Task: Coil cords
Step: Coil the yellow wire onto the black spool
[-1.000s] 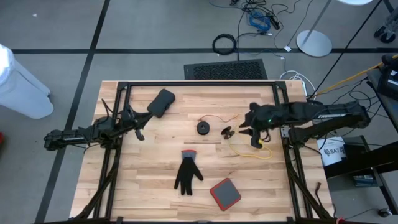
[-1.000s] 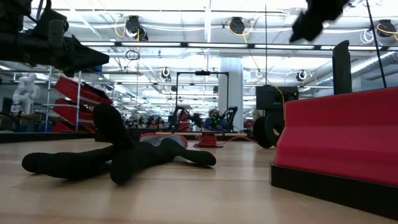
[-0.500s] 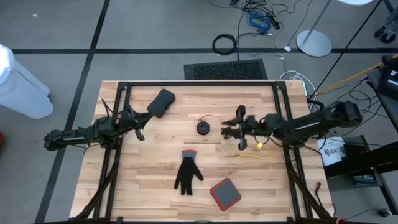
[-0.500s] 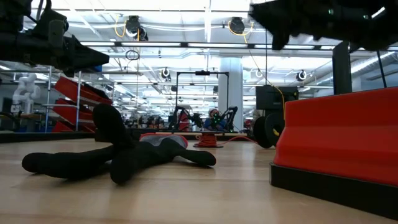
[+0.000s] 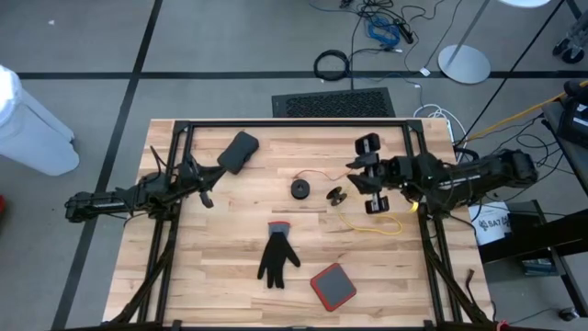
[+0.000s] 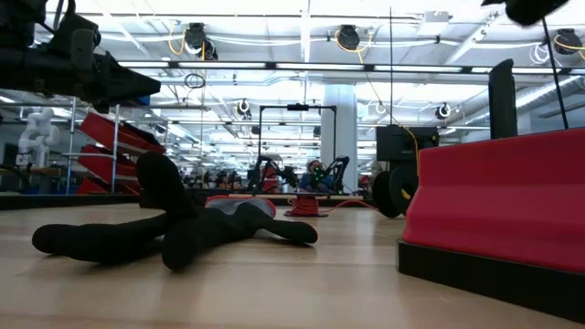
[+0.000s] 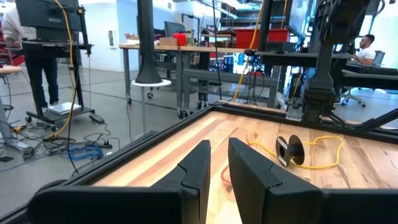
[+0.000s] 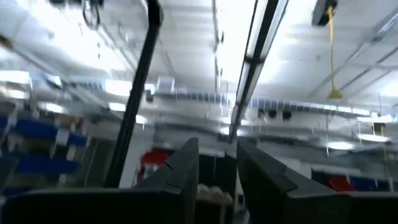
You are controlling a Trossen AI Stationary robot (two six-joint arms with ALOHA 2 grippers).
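Observation:
A yellow cord (image 5: 372,226) lies loose on the wooden table, joined to a small black puck (image 5: 336,194). The left wrist view shows that puck (image 7: 289,150) standing on its edge. A second black puck (image 5: 299,189) lies flat with a thin reddish wire (image 5: 319,175) running from it. My right gripper (image 5: 370,175) hangs above the table just right of the pucks, tipped upward. Its wrist view shows only the ceiling, and the narrow gap between its fingers (image 8: 217,146) holds nothing. My left gripper (image 5: 204,195) waits at the table's left, level, narrowly open (image 7: 217,146) and holding nothing.
A black glove (image 5: 277,257) lies at the near middle, with a red and black square pad (image 5: 332,286) to its right. A dark pouch (image 5: 239,152) sits at the far left. The black frame rail (image 5: 294,123) runs along the far edge.
My right gripper pointed down over the yellow cord a second ago. It then reached toward the table's left over the small puck. It has since drawn back right, risen and tipped up toward the ceiling. The cords and pucks lie as before.

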